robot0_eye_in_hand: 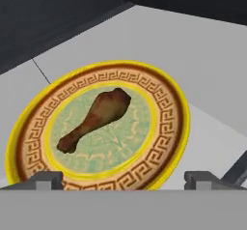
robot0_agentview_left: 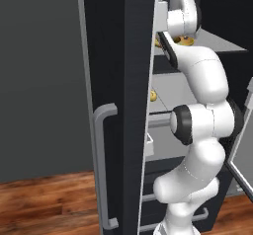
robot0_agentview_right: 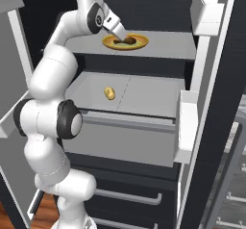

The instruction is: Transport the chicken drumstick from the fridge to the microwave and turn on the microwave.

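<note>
On the fridge's (robot0_agentview_right: pixel 211 127) upper shelf (robot0_agentview_right: pixel 168 47) the chicken drumstick (robot0_eye_in_hand: pixel 94 118) lies mid-plate (robot0_eye_in_hand: pixel 169 127), bare shelf all around; the pincer (robot0_eye_in_hand: pixel 123 178) hovers just above the plate's near rim, spread fully wide, gripping nothing

Dark grey wall (robot0_agentview_left: pixel 39 71) fills left of the left base view; reddish-brown wood plank floor (robot0_agentview_left: pixel 44 204) along lower left.

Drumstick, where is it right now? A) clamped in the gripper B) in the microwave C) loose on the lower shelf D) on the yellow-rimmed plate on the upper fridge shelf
D: the chicken drumstick lies on the plate on the fridge's upper shelf, with the open gripper close over it.
</note>
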